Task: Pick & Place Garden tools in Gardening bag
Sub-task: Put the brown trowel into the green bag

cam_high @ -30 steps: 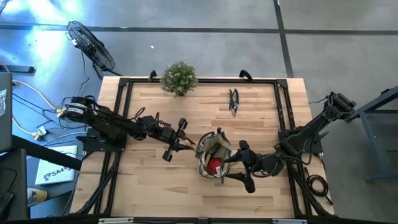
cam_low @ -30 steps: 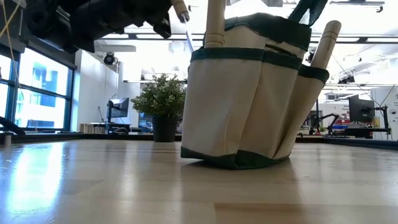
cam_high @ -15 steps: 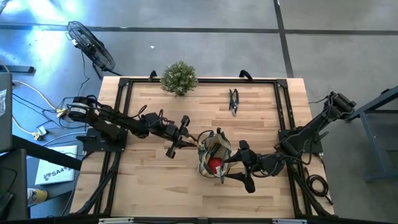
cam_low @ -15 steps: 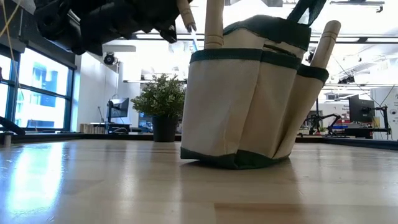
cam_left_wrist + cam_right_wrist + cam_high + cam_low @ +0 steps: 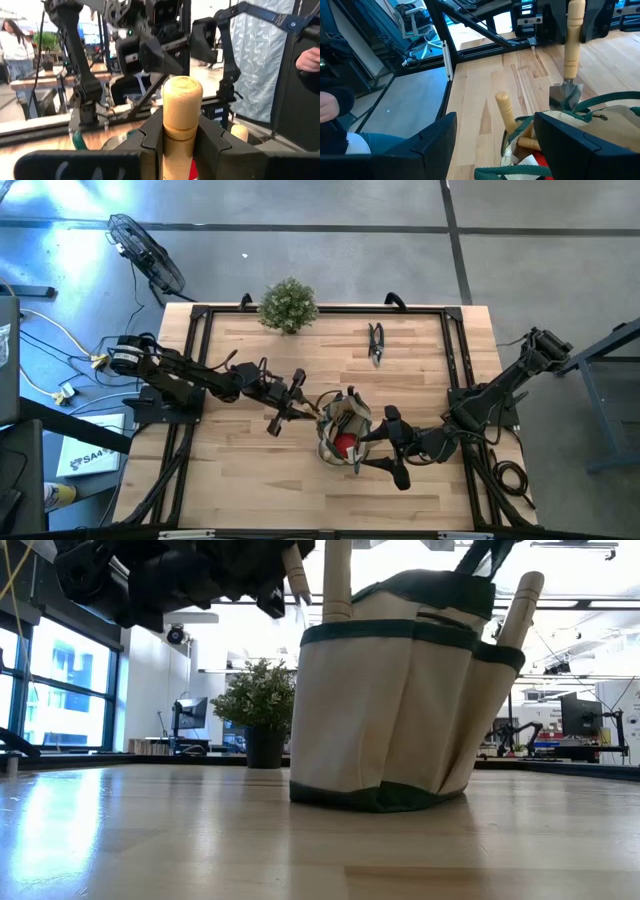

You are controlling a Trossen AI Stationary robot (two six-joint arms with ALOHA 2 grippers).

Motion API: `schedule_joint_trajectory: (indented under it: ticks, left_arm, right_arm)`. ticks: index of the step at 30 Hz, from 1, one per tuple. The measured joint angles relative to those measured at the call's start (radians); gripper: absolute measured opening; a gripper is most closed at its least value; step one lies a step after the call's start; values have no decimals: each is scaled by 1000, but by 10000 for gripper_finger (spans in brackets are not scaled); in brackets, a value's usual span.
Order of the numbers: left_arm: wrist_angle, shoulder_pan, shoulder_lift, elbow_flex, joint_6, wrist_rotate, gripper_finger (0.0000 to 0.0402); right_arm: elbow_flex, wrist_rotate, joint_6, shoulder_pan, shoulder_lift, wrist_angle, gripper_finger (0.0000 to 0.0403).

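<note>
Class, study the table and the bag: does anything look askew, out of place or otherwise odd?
The gardening bag looks slightly tilted, with the right gripper open at its side. The left gripper holds a wooden-handled tool upright over the bag's mouth. One pair of snips lies alone, far from the bag. Nothing looks spilled or damaged.

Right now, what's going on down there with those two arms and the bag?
Left end effector shut on wooden-handled trowel, blade at olive-and-tan fabric bag mouth. Right end effector open, flanking the bag. Dark snips not yet bagged.
</note>
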Motion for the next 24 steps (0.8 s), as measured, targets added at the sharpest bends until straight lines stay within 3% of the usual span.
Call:
schedule_joint_trajectory:
  ticks: [11, 24]
  left_arm:
    - [-24, 0, 0, 0, -58, -9, 63]
    - [-100, -75, 0, 0, -60, -136, 63]
  right_arm:
    - [0, 0, 3, 0, 0, -14, 256]
    - [0, 0, 3, 0, 0, -22, 256]
